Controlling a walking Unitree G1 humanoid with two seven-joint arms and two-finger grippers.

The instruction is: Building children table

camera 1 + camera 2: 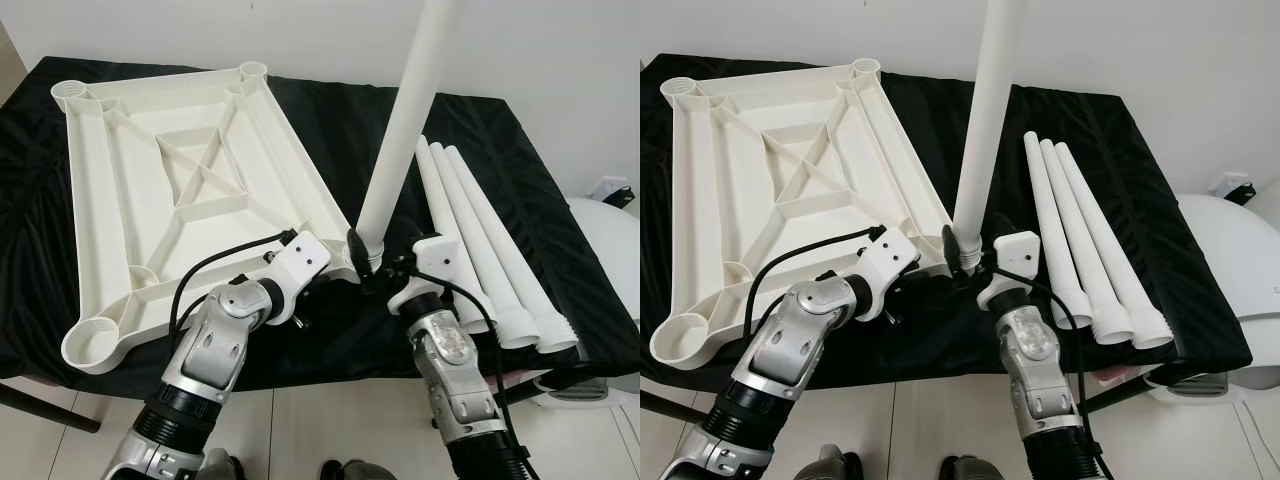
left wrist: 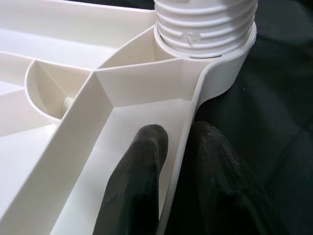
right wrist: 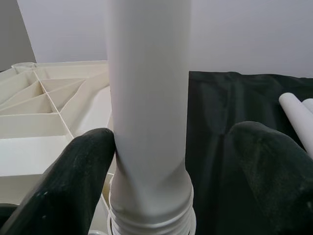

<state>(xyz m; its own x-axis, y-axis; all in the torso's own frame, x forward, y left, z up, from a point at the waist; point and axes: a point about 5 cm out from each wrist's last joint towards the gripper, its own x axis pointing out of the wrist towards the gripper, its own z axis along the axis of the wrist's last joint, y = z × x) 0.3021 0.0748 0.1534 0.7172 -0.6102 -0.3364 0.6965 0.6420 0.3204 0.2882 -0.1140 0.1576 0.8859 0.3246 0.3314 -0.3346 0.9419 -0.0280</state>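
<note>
We have the white ribbed plastic table top (image 1: 190, 190) lying upside down on the black cloth-covered work surface (image 1: 520, 200), ribs facing up, a round socket at each corner.

One long white plastic table leg (image 1: 400, 140) stands nearly upright in the near corner socket on our right side, leaning slightly and running out of the top of the head views. Its threaded end (image 2: 205, 24) sits in the socket ring (threads visible above the rim in the left wrist view, so not fully seated).

Left gripper (image 2: 178, 161): pinching the table top's outer rim wall just beside that socket. One black finger (image 2: 139, 176) is inside the frame, the other outside on the cloth side, with the wall between them.

Right gripper (image 3: 166, 161): at the base of the standing leg, just above the threads. One finger (image 3: 73, 181) touches the leg's side; the other finger stands off it with a visible gap of black cloth between, so the fingers are spread around the leg rather than clamped on it.

Three more white tapered legs (image 1: 480, 240) lie side by side on the cloth to the right of the standing leg, flared threaded ends toward us, near the table edge.

A white rounded object (image 1: 610, 240) sits past the right edge of the surface; we cannot tell what it is.
</note>
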